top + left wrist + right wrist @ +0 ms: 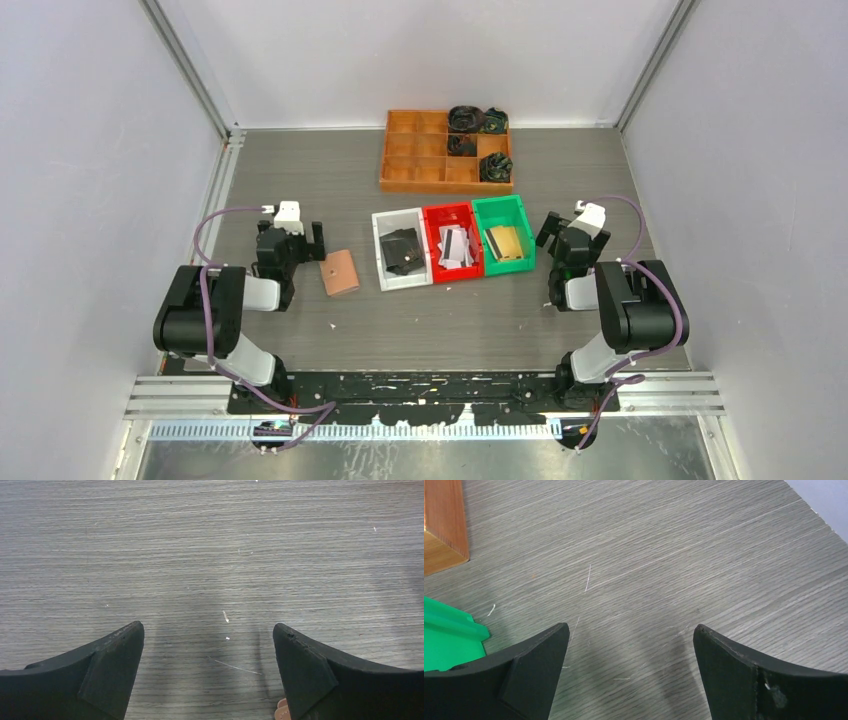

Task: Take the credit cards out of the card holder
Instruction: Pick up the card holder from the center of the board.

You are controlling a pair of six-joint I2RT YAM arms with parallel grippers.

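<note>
While my left fingers and right fingers both stand wide apart over bare tabletop, holding nothing, the card holder lies folded shut just right of my left ones, its inside hidden; the white bin holds dark cards; the red bin pale grey cards; the green bin gold cards; the orange tray has dark, unclear things in its right-hand compartments.

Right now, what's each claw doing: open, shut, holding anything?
Left claw: open, empty, beside the card holder.
Right claw: open, empty, beside the green bin.
</note>
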